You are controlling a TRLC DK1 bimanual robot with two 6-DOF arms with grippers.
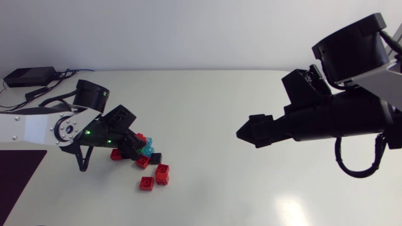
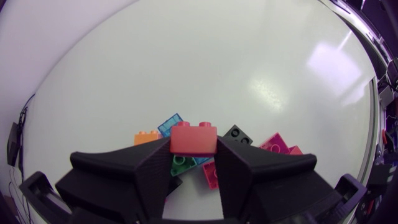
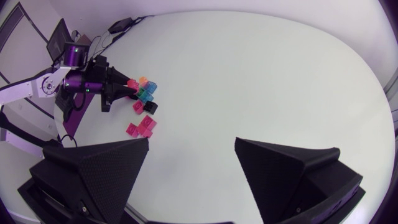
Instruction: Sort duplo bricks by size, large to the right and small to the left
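Left gripper (image 2: pixel 193 151) pinches the red brick (image 2: pixel 194 138) by opposite sides; it is probably light, stiff, slippery plastic. Right gripper (image 3: pixel 191 143) gapes wide, empty.

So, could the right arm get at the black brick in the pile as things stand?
Probably yes: the black brick sits on the side of the pile facing the right gripper, with bare table between. The left gripper, shut on a red brick, is close beside it.

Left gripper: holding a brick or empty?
Holding. In the left wrist view, both fingers of the left gripper press the red brick from opposite sides.
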